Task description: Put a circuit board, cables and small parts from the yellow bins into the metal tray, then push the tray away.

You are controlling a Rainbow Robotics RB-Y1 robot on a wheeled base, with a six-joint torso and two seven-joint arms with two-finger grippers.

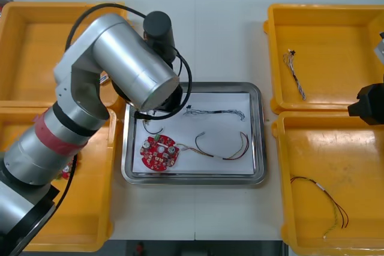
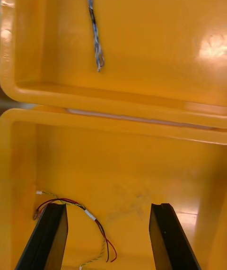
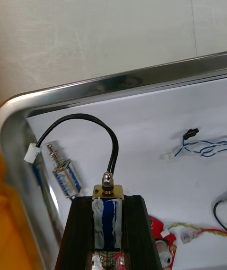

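In the left wrist view my left gripper [image 3: 108, 200] is shut on a small metal part [image 3: 108, 213] wrapped in blue. It hangs low over the left end of the metal tray [image 3: 123, 83]. A black cable [image 3: 94, 121] loops from that part to a white plug [image 3: 30, 153]. A second small metal part [image 3: 64, 175] lies on the tray's white liner beside the fingers. In the tray [image 1: 258, 97] lie a red circuit board [image 1: 159, 151], a blue and white cable [image 1: 219, 112] and a red and yellow cable [image 1: 228, 148]. My right gripper [image 2: 108, 208] hangs open over the near right bin.
My left arm [image 1: 132, 58] covers the tray's left edge in the front view. The far right bin [image 1: 327, 16] holds a blue and white cable [image 1: 295, 76]. The near right bin [image 1: 360, 142] holds a red and yellow cable [image 1: 327, 199]. Two yellow bins [image 1: 24, 46] stand at the left.
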